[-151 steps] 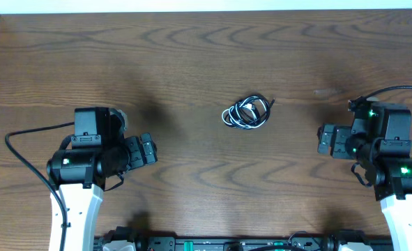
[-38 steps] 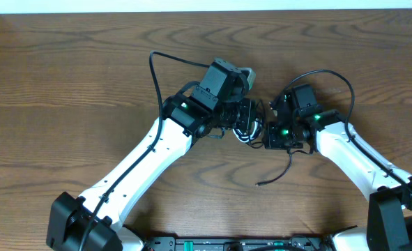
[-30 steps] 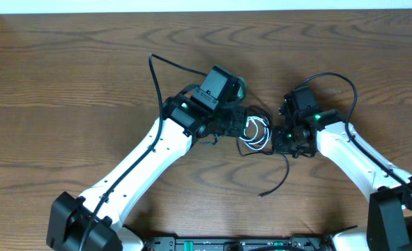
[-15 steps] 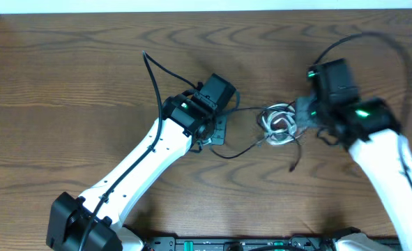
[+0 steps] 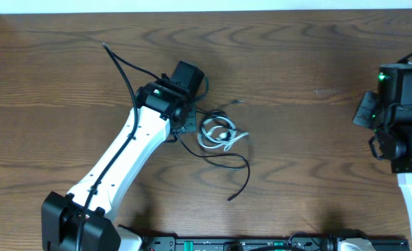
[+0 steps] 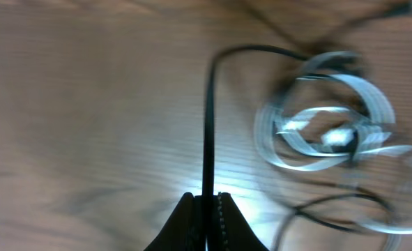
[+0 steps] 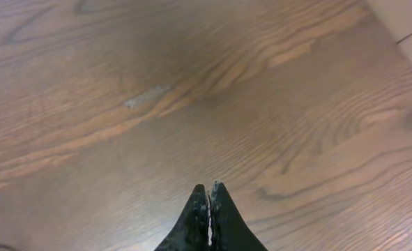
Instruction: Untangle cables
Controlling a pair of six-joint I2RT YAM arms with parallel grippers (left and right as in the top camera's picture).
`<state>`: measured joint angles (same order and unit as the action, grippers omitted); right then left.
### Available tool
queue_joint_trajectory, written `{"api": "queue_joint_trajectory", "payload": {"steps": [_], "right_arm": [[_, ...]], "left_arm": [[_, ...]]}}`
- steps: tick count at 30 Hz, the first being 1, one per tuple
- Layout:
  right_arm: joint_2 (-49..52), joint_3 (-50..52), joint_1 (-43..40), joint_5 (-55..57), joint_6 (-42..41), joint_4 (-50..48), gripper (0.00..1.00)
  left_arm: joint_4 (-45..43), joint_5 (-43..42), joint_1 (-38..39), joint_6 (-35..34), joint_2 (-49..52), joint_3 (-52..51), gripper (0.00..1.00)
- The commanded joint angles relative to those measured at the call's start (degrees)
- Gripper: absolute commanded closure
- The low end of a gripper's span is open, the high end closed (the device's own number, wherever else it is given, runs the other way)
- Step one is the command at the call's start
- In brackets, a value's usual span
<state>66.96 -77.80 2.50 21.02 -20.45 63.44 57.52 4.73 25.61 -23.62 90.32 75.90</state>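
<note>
Overhead: right gripper [image 7: 208, 188] has retreated right, jaws together, empty; left gripper [image 6: 206, 200], clamped on the black cable [image 6: 208, 125], has dragged it left, white cable [image 5: 218, 132] still entangled

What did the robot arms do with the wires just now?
The right gripper swung away to the far right, shut and empty. The left gripper, pinching the black cable, dragged it and the white cable leftward. The white cable stays coiled.

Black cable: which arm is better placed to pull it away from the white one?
Probably the left gripper: it is shut on the black cable, beside the white cable coil. The right gripper is shut, empty and far away.
</note>
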Motion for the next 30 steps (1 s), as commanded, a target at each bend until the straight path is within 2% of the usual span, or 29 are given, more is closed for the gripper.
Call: {"api": "queue_joint_trajectory", "payload": {"steps": [1, 3, 5, 6, 7, 10, 12, 14, 23, 30], "right_arm": [[0.5, -0.31, -1.11, -9.88, 0.87, 0.13, 0.88], [0.96, -0.31, -0.94, -16.44, 3.63, 0.0, 0.75], [1.49, -0.31, -0.92, -20.52, 5.2, 0.02, 0.67], [1.88, -0.28, -0.92, -22.29, 6.1, 0.04, 0.66], [2.25, -0.28, -0.92, -23.32, 6.86, 0.17, 0.64], [3.1, -0.13, -0.92, -23.8, 7.45, 0.74, 0.62], [3.74, -0.09, -0.92, -23.8, 7.45, 1.11, 0.62], [4.31, -0.09, -0.92, -23.82, 7.43, 1.31, 0.61], [5.44, -0.09, -0.92, -23.8, 7.43, 2.16, 0.55], [5.44, -0.09, -0.92, -23.8, 7.43, 2.27, 0.53]], "left_arm": [[-2.45, -13.0, 0.2, 4.04, -0.55, 0.83, 0.93], [-4.68, -18.73, 0.59, 7.21, -0.55, 0.83, 0.93], [-5.49, -18.4, 0.9, 7.52, -0.55, 0.83, 0.92], [-5.57, -17.14, 0.87, 7.5, -0.52, 0.83, 0.87], [-5.53, -15.45, 0.87, 7.5, -0.52, 0.83, 0.74], [-5.4, -10.36, 0.87, 7.5, -0.52, 0.83, 0.43], [-5.6, -7.19, 0.87, 7.5, -0.52, 0.83, 0.32], [-6.03, -5.05, 0.87, 7.5, -0.5, 0.83, 0.3], [-13.0, -5.6, 0.87, 7.5, 0.7, 0.83, 0.3], [-16.06, -5.6, 0.87, 7.74, 6.6, 0.81, 0.3]]}}
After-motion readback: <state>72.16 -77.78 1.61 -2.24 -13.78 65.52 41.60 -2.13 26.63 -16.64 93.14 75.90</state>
